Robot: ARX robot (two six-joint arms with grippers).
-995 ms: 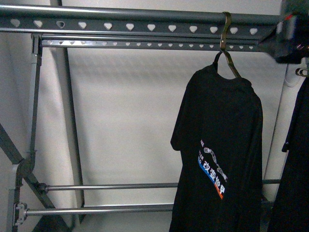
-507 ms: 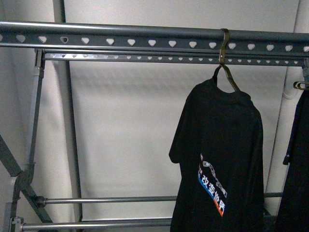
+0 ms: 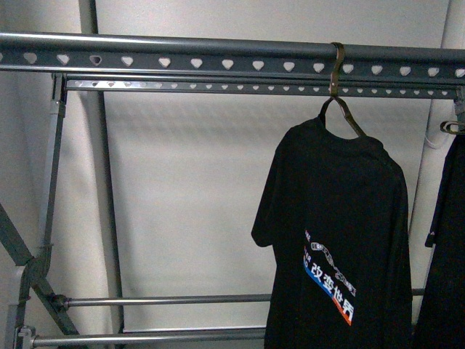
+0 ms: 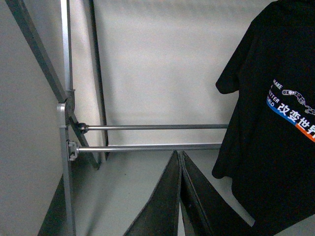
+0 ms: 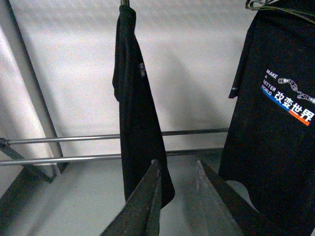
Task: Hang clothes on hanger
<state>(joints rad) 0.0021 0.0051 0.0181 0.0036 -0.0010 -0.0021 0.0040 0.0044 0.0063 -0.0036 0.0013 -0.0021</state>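
Since a second ago the right arm has left the front view and the T-shirt (image 3: 334, 240) has swung slightly right. It hangs from the rack (image 3: 218, 62) top rail. Left end effector (image 4: 180, 196) fingers pressed together, empty; right end effector (image 5: 178, 196) narrowly parted, empty.

- The clothes (image 3: 338, 240) hang on a coat hanger (image 3: 340, 109), whose hook sits over the top rail of the hanger (image 3: 182, 58), toward its right end.
- A second garment (image 3: 445, 247) hangs just to the right of the clothes, at the frame edge.
- Two lower cross bars (image 3: 160, 299) run behind and left of the clothes.
- A wall (image 3: 196, 189) stands behind everything.
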